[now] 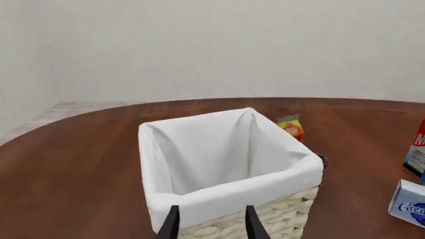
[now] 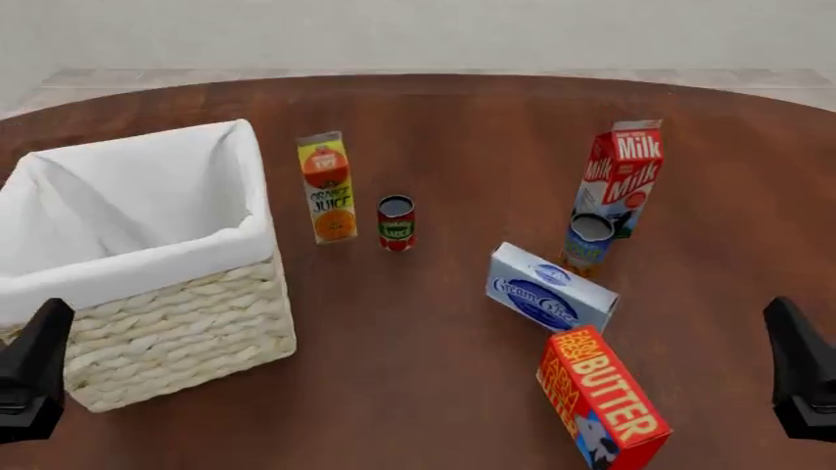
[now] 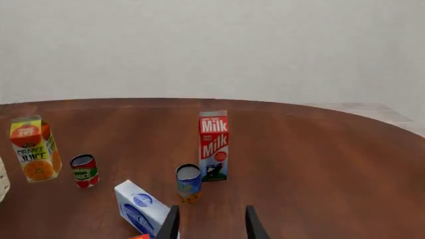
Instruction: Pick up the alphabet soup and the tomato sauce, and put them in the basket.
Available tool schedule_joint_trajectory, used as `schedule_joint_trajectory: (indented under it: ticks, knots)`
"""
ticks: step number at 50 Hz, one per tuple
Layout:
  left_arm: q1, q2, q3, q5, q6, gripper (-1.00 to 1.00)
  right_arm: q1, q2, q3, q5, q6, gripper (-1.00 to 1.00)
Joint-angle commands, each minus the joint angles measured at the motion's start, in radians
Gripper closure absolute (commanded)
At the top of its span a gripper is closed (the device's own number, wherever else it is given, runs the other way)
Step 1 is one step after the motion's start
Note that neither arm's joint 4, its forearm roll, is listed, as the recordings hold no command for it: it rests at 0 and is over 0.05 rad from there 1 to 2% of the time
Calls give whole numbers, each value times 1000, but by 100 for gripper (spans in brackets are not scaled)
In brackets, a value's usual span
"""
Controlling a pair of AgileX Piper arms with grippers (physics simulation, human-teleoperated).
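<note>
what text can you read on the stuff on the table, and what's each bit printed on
"Milk", twice: milk carton
"ORANGE JUICE": orange juice carton
"BUTTER": butter box
"Cream", second word unreadable: blue-and-white box
Tomato sauce: lettering too small to read
Alphabet soup: label too blurred to read
Basket: no text
</note>
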Motion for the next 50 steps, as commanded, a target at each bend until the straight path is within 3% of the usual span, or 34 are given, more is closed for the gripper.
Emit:
schedule_joint_trajectory:
  ticks: [1,14,32,42,50]
  knots:
    - [0,0,0,0,0,-100,1,5,0,-1,8,-100]
    - [0,0,0,0,0,-100,-6,32,-2,-15,15,-100]
    - [0,0,0,0,0,-100,10,1,-59,33,-42,-100]
    - [0,0,0,0,0,-100,-12,6,-85,67,-17,-100]
    - [0,0,0,0,0,-100,14,25,-176,148,-6,-100]
